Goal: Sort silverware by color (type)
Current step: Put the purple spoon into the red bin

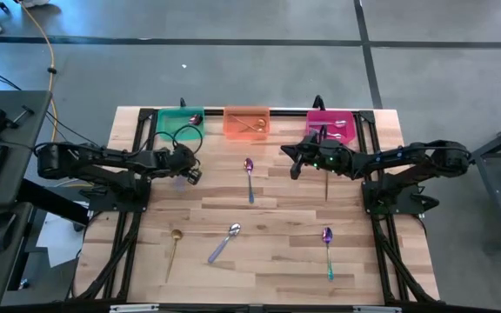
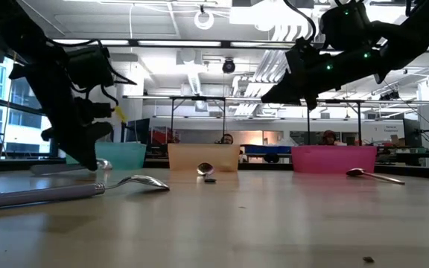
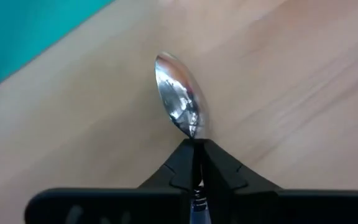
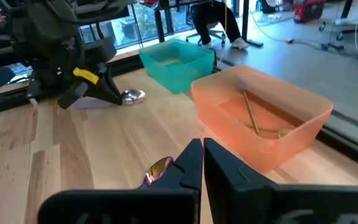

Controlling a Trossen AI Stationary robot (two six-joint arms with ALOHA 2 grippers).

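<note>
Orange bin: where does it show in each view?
High view: orange bin at the far edge, middle of the three bins.
Low view: centre background.
Left wrist view: not in it.
Right wrist view: right of centre, gold utensils inside.
Shared landmark: the green bin beside it.

Three bins point(image 1: 247, 122) are lined along the table's point(image 1: 268, 261) far edge. Five spoons point(image 1: 223, 243) are scattered before them, and one is pinched by the left gripper point(image 1: 188, 174).
</note>
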